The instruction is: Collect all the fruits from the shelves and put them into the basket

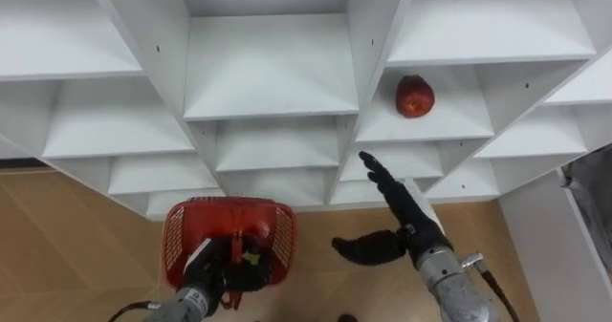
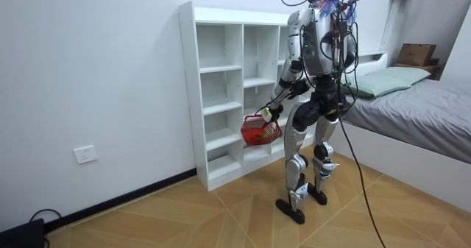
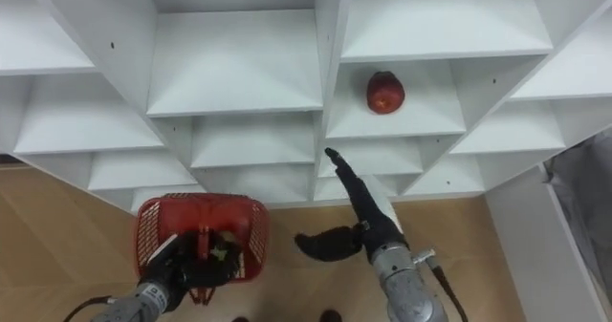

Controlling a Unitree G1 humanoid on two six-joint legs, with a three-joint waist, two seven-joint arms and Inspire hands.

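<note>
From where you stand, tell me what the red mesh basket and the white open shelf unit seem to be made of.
Red mesh basket: probably moulded plastic; its walls are a regular lattice of one even red. Coated wire is possible. White open shelf unit: likely laminated board, smooth matt finish; flat, thick panels with small peg holes in the uprights.

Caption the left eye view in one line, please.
Right hand open, stretched toward a red fruit on a closet shelf; left hand holds a red basket.

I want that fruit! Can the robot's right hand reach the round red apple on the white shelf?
Probably yes: the open right hand points at the round red apple; its white shelf front is unblocked.
</note>
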